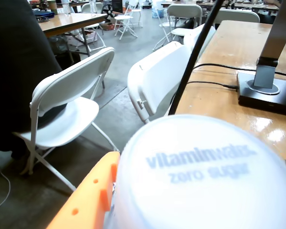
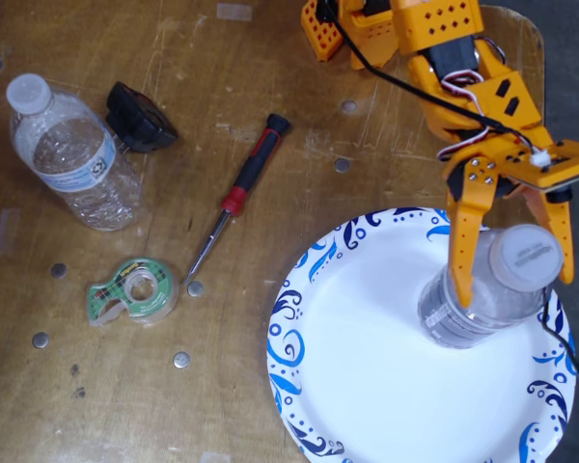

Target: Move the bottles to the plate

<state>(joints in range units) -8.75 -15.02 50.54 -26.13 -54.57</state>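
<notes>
On the right half of the plate, in the fixed view, one bottle stands upright, long axis vertical, white cap toward the camera. The orange gripper comes down from the top edge; its two fingers straddle the bottle's upper body, one on each side, but whether they press it or stand just off it I cannot tell. In the wrist view the same cap fills the lower right, printed "vitaminwater zero sugar" in blue, blurred, with an orange finger just to its left. The second bottle stands upright at the table's upper left, well apart from the plate, cap toward the camera, long axis vertical; label has blue print, unreadable. Between bottle and plate: a red-and-black screwdriver, a green tape dispenser, a small black object. Surface is a worn wooden table with round metal discs set in it. Room in the wrist view: white folding chairs, grey floor, more wooden tables.
</notes>
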